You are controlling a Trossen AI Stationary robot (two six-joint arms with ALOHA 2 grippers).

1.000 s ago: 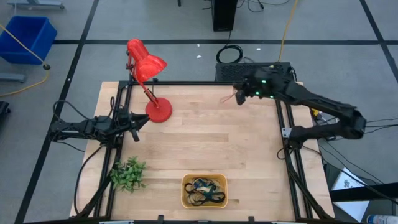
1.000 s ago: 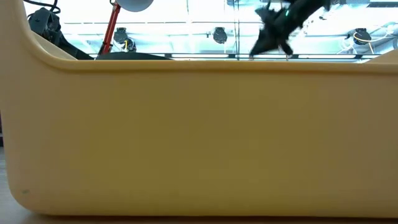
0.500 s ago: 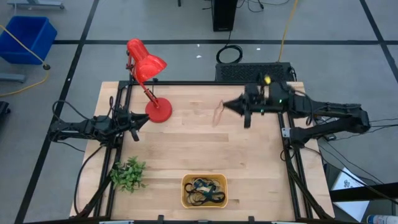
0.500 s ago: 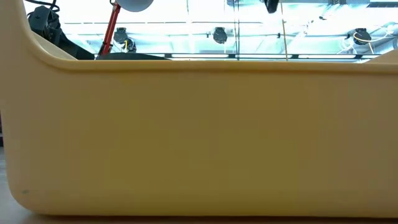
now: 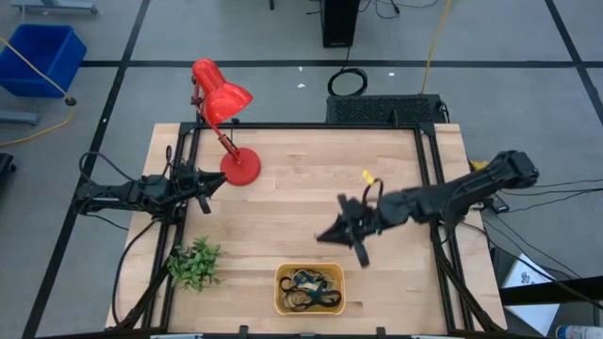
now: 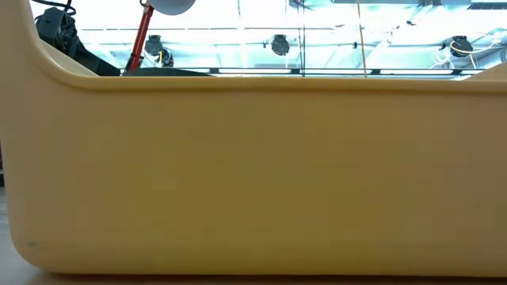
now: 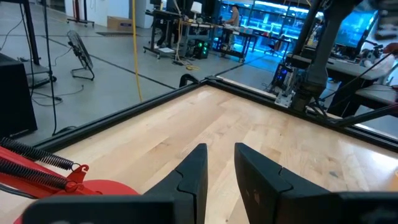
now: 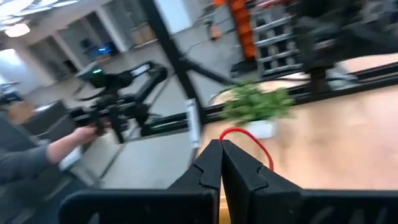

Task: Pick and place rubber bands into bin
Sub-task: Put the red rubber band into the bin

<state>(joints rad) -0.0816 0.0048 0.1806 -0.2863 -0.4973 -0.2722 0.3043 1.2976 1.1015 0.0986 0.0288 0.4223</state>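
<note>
The tabletop (image 5: 301, 198) is a wide field of pale wood, and I will place a rubber band in the bin (image 5: 310, 288), which sits at the tabletop's near edge, about the middle of it. In the low view its yellow wall fills nearly the whole picture. Inside the bin lies a tangle of rubber bands (image 5: 311, 285), dark and bluish ones, so a good part of the work seems done.

The red lamp (image 5: 226, 118) stands far from the bin, toward the back and to its left. The small green plant (image 5: 194, 264) is just to the left of the bin.

The right gripper (image 5: 332, 233) hangs over the tabletop, a little behind the bin and slightly to its right. Its jaws are pressed together and pinch a red rubber band (image 8: 245, 144), whose loop stands out past the tips in the right wrist view. The left gripper (image 7: 219, 163) waits beside the lamp's base, far from the bin, with jaws spread a little and holding nothing.

The risks, as I judge them:
- The band is held only by a small part. A fast swing may pull it free before the bin.
- If the jaws open too early or too high, the light band may land on the wood or on the rim.
- The elastic may stick to one jaw and not drop.
</note>
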